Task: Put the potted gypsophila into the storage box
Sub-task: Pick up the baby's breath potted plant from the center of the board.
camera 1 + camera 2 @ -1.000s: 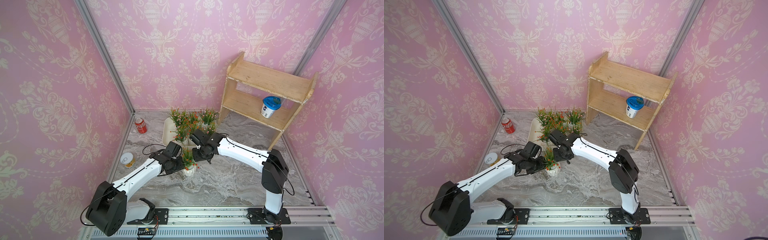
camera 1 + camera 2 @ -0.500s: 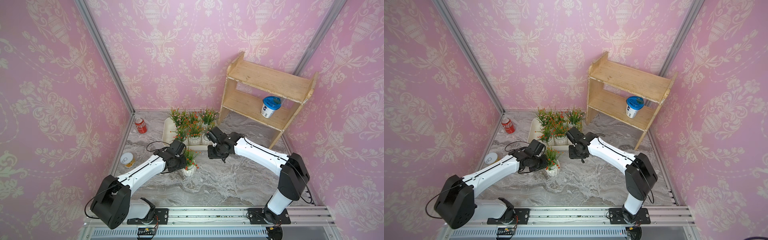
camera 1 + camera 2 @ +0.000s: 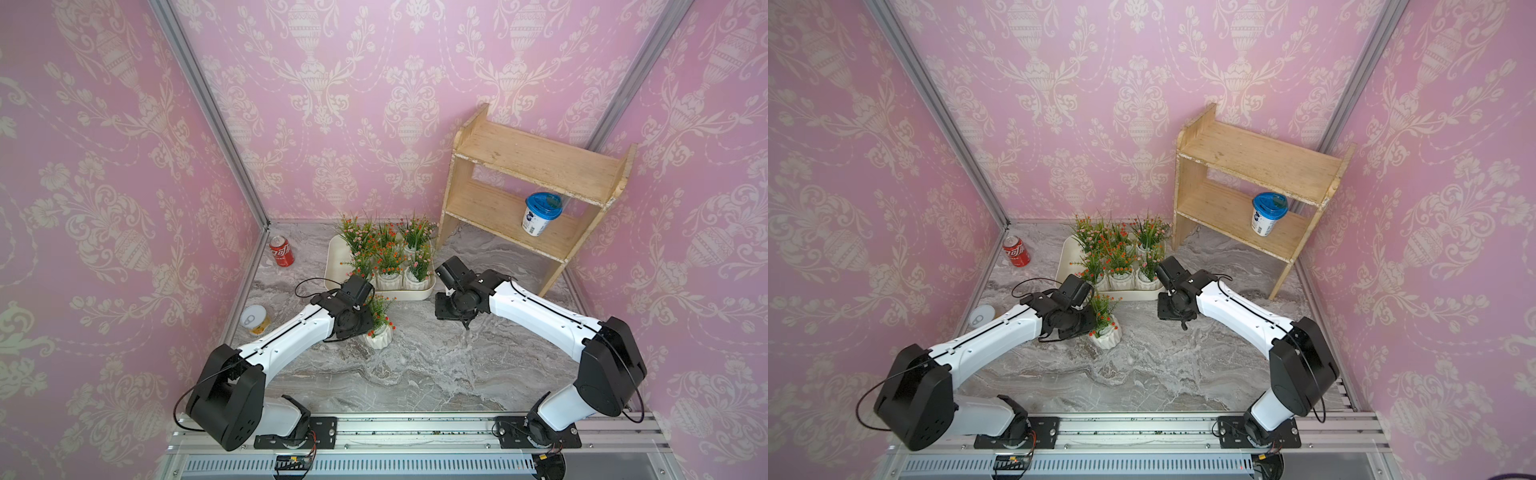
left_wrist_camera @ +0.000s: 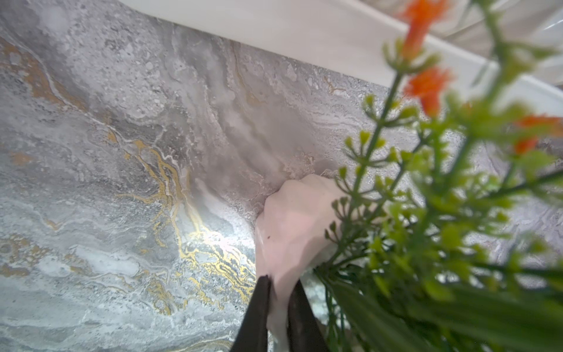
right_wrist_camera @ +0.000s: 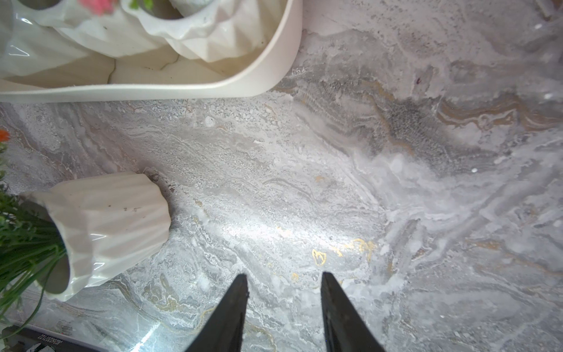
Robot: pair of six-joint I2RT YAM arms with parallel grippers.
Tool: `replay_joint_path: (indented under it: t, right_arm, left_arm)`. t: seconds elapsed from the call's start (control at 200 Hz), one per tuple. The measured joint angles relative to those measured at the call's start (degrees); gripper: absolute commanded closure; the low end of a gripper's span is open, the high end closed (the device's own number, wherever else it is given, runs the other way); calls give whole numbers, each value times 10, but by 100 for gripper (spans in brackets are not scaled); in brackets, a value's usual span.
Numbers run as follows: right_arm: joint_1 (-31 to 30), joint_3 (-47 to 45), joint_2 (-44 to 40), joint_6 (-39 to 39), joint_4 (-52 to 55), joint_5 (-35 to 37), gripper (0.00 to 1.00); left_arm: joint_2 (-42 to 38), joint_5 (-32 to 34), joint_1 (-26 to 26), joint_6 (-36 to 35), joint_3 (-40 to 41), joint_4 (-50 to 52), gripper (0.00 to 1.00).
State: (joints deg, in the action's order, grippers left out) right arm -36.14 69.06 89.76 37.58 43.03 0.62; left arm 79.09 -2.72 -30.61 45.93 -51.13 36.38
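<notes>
The left pincer (image 4: 281, 282) is pinched tight on the loose pot (image 4: 292, 219). Its two dark fingers (image 4: 259, 311) clamp the white rim wall between them, one finger outside the pot and one inside, right against the green sprigs. That loose pot (image 3: 379, 337) sits on the grey marbled desk (image 3: 415, 374), just in front of the near wall of the storage box (image 3: 332, 257) and apart from it. Its orange-red blossoms lean over the arm's wrist.

The right pincer (image 5: 283, 279) stands partly open with a clear gap between its fingers (image 5: 237, 298). It holds nothing and touches nothing. It hangs over bare desk near the box's rounded near corner (image 5: 274, 61), with the loose pot (image 5: 109, 219) off to one side.

The six other potted gypsophila (image 3: 388, 257) stand inside the storage box in two rows of three, crowded toward the shelf side. The strip of the box toward the soda can holds no pot.

Around them, a red soda can (image 3: 281, 251) stands upright by the side wall, near the back corner. A tin with a pull-tab lid (image 3: 254, 319) sits nearer the front along the same wall. A two-tier wooden shelf (image 3: 532, 166) stands in the far right corner with a blue-lidded cup (image 3: 540, 214) on its lower board. Pink wallpaper with pale urn patterns covers all three walls, and both arms are mounted on a metal rail (image 3: 415, 428) at the front edge.
</notes>
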Motion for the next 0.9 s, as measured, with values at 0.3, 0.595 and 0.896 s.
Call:
replay_joint_path:
  t: [0.3, 0.595, 0.896]
  right_arm:
    - [6, -4, -11, 0, -6, -2, 58]
    - [9, -4, -13, 0, -8, -2, 58]
    - [16, -4, -19, 0, -8, -2, 58]
  left_arm:
    - [0, 17, -3, -13, -7, 26, 100]
    - [-36, 50, 6, -35, -11, 95, 100]
    - [-118, 51, 100, -66, -11, 136, 100]
